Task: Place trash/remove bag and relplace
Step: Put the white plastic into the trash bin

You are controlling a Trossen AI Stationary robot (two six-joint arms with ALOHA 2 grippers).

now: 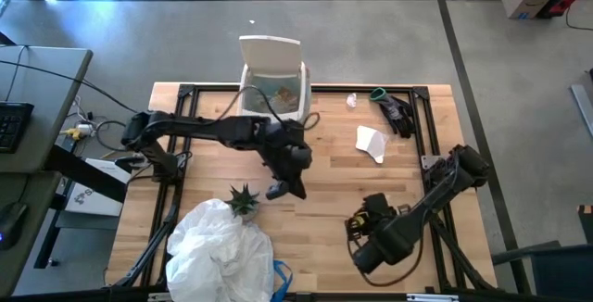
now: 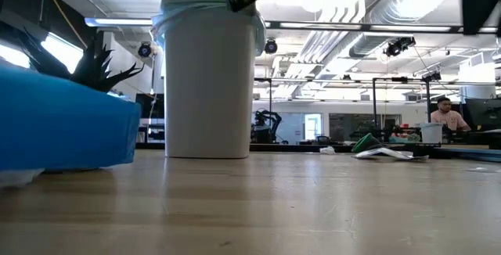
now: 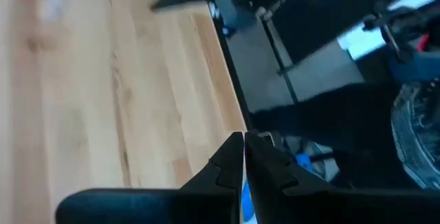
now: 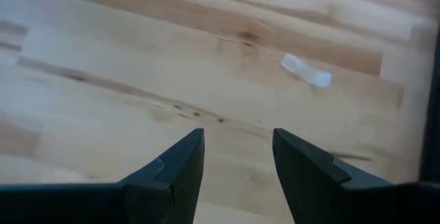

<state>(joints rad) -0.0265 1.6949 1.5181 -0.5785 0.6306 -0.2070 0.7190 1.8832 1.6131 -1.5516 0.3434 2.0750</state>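
Note:
The white bin (image 1: 271, 78) stands at the table's far edge with its lid up. The light-blue bag (image 2: 205, 14) folds over its rim, and brown trash (image 1: 283, 95) lies inside. More trash lies on the table: a white paper scrap (image 1: 371, 143), a small white crumple (image 1: 352, 100) and a small pale scrap (image 4: 306, 71). My left gripper (image 1: 278, 191) is shut on nothing (image 3: 244, 150) above the table's middle, near the potted plant (image 1: 246, 200). My right gripper (image 1: 359, 226) points down over bare wood at the near right, open (image 4: 237, 155) and with nothing in it.
A heap of crumpled white plastic (image 1: 222, 251) with a blue part (image 1: 281, 274) lies at the near left corner. A dark object with a green ring (image 1: 394, 109) lies at the far right. Bare wood lies between the two grippers.

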